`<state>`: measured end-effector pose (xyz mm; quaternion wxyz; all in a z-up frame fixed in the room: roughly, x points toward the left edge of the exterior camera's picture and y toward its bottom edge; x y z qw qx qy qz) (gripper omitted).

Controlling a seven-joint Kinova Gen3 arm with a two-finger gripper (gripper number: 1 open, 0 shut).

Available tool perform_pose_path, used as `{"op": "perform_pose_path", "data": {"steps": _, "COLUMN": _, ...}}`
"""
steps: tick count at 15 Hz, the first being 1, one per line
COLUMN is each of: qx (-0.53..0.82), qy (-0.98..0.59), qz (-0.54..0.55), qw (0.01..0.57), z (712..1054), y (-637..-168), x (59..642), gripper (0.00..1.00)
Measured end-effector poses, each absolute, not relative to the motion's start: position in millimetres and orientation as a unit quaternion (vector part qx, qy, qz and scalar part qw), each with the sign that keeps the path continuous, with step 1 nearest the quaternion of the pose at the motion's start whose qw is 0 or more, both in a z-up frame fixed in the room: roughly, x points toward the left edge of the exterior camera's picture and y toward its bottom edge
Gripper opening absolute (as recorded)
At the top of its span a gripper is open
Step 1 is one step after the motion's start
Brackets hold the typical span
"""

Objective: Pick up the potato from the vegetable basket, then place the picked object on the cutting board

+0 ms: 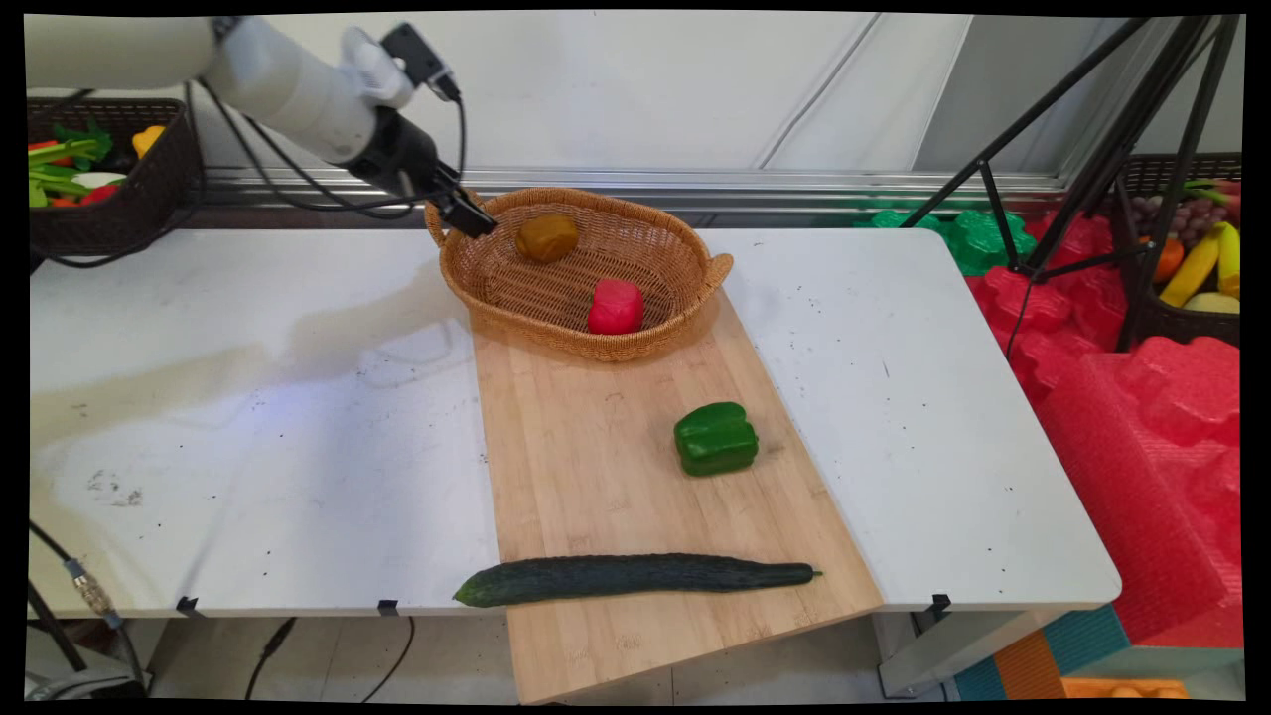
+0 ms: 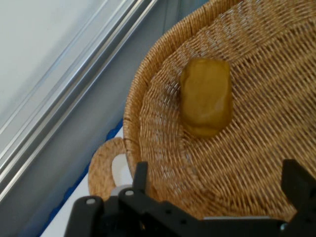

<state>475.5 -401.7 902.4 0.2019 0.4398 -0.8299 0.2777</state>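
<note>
My gripper hangs over the left rim of an oval wicker basket, open and holding nothing. In the hand view its fingers stand wide apart over the basket's woven floor. A yellow-brown lump like a potato lies in the basket just beyond the gripper. Nearer the front wall of the basket lies a red vegetable. The basket stands on the far end of a wooden board. A green bell pepper and a long dark cucumber lie on the board.
A dark basket of toy vegetables sits at the back left, beyond the white table. A black tripod, red foam sheets and a fruit basket stand to the right of the table.
</note>
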Motion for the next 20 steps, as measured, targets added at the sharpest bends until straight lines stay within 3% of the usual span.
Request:
{"op": "perform_pose_path", "data": {"steps": 9, "qx": 0.466, "qy": -0.826, "qz": 0.251, "qw": 0.194, "z": 843.7, "y": -476.6, "x": 448.2, "gripper": 1.00}}
{"op": "perform_pose_path", "data": {"steps": 17, "qx": 0.469, "qy": -0.828, "qz": 0.235, "qw": 0.197, "z": 809.9, "y": -512.7, "x": 435.3, "gripper": 1.00}}
{"op": "perform_pose_path", "data": {"steps": 18, "qx": 0.471, "qy": -0.827, "qz": 0.236, "qw": 0.197, "z": 808.6, "y": -514.2, "x": 434.7, "gripper": 0.00}}
{"op": "perform_pose_path", "data": {"steps": 20, "qx": 0.475, "qy": -0.824, "qz": 0.240, "qw": 0.195, "z": 808.4, "y": -515.5, "x": 434.8, "gripper": 0.00}}
